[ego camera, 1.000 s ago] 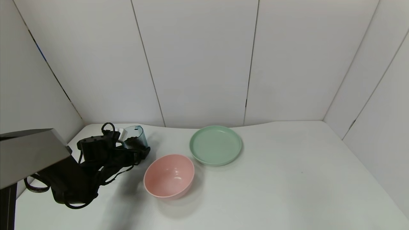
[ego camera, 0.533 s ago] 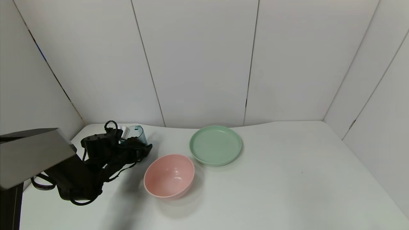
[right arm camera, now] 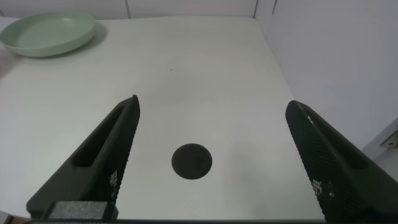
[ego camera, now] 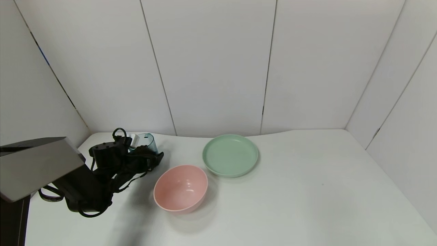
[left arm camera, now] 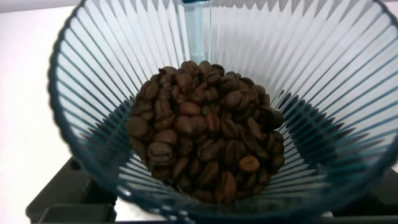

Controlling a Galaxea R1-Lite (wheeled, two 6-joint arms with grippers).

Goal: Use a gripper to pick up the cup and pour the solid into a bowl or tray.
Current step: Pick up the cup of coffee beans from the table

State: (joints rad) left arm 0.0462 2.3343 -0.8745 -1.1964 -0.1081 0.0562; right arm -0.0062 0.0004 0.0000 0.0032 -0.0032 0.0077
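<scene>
— Any writing on that cup? A brand, a label?

— None I can read. Just ribbed blue-grey plastic, with one smooth strip running down the inside wall.

— Which way does it point?

— Upright, mouth up, long axis vertical, standing on the table near the back left corner. The coffee beans are heaped in its bottom.

— And the left gripper?

— Its black fingers sit on either side of the cup, low on its wall. Whether they are pressing it, I cannot tell.

— The bowl?

— The pink bowl sits just beyond the fingertips, toward the table's middle; the green plate lies past it, beside it.

— The right gripper?

— Off to the side above bare table, fingers spread wide, holding nothing.
</scene>
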